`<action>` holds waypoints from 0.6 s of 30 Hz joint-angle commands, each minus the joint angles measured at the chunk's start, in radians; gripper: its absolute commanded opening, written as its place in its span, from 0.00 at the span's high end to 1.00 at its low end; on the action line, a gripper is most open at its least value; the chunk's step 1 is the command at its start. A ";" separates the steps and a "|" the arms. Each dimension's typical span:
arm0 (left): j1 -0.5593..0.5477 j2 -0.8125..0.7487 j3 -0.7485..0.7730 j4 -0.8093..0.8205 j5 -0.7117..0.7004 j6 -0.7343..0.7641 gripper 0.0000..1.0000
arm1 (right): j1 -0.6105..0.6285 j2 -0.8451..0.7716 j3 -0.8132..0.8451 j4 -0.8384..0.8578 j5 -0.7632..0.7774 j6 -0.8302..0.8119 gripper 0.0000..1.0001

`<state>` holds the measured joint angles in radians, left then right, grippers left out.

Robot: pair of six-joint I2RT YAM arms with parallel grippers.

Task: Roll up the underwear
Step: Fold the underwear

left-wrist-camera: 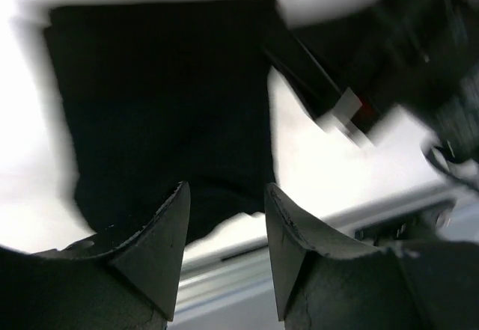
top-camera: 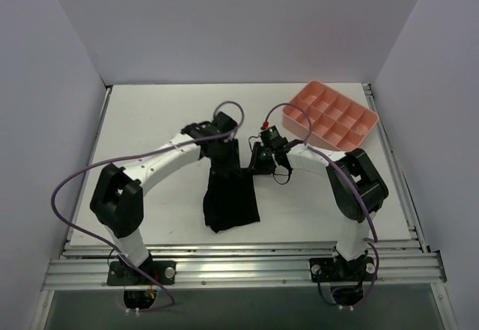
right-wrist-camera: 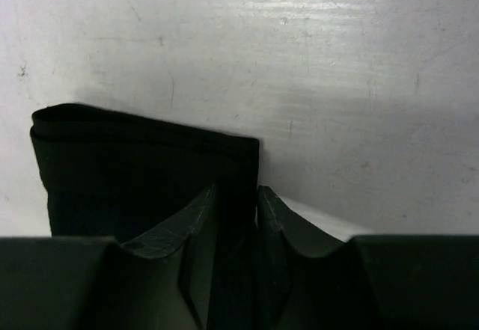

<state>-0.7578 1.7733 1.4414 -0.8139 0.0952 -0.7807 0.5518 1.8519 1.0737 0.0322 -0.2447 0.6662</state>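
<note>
we see the black underwear (top-camera: 232,199) lying on the white table (top-camera: 150,120), near the middle and a little toward the near edge. it looks like a folded, longish strip running from far to near, and its near end is slightly wider and uneven.

the left gripper (top-camera: 222,150) sits over the far end of the garment. from the left wrist camera, the left gripper (left-wrist-camera: 224,244) has its fingers spread. we can see the near edge of the underwear (left-wrist-camera: 165,105) and bare table in the gap between them. nothing is held there.

the right gripper (top-camera: 260,159) is just to the right of the left one, at the far right corner of the cloth. in the right wrist camera, the right gripper (right-wrist-camera: 237,233) has its fingers drawn close together with only a narrow slot between. black fabric fills that slot, but it is opening over the right edge of the underwear (right-wrist-camera: 135,165), not pinching it. the cloth's folded far edge shows as a layered band.

the pink compartment tray (top-camera: 301,113) sits at the far right of the table, well apart from the garment.
</note>
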 commanded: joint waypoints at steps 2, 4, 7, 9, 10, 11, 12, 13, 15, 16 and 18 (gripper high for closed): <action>0.216 -0.075 0.010 -0.062 -0.035 0.138 0.47 | 0.007 -0.115 0.048 -0.103 0.008 -0.027 0.74; 0.290 -0.048 0.008 -0.056 -0.019 0.190 0.47 | 0.004 -0.147 0.057 -0.150 0.022 -0.031 0.68; 0.340 0.021 0.025 -0.045 0.032 0.244 0.48 | 0.000 -0.195 0.060 -0.201 0.027 -0.037 0.66; 0.348 0.060 0.027 -0.010 0.088 0.271 0.48 | 0.007 -0.227 0.049 -0.219 0.004 -0.034 0.67; 0.351 0.072 0.025 0.005 0.109 0.277 0.48 | 0.013 -0.244 0.040 -0.219 -0.019 -0.033 0.68; 0.351 0.083 0.027 0.025 0.123 0.281 0.48 | 0.019 -0.259 0.026 -0.216 -0.027 -0.022 0.68; 0.351 0.107 0.031 0.031 0.142 0.284 0.47 | 0.028 -0.295 -0.009 -0.212 -0.036 -0.013 0.69; 0.350 0.118 0.034 0.041 0.153 0.285 0.47 | 0.034 -0.313 -0.030 -0.204 -0.045 -0.001 0.70; 0.353 0.150 0.036 0.068 0.184 0.284 0.47 | 0.054 -0.373 -0.102 -0.167 -0.068 0.038 0.72; 0.353 0.162 0.045 0.071 0.187 0.285 0.47 | 0.059 -0.393 -0.132 -0.147 -0.077 0.053 0.73; 0.351 0.201 0.059 0.061 0.192 0.299 0.48 | 0.071 -0.433 -0.222 -0.072 -0.108 0.100 0.75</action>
<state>-0.4061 1.9415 1.4452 -0.7937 0.2306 -0.5232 0.6003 1.4780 0.9546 -0.0898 -0.2916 0.6949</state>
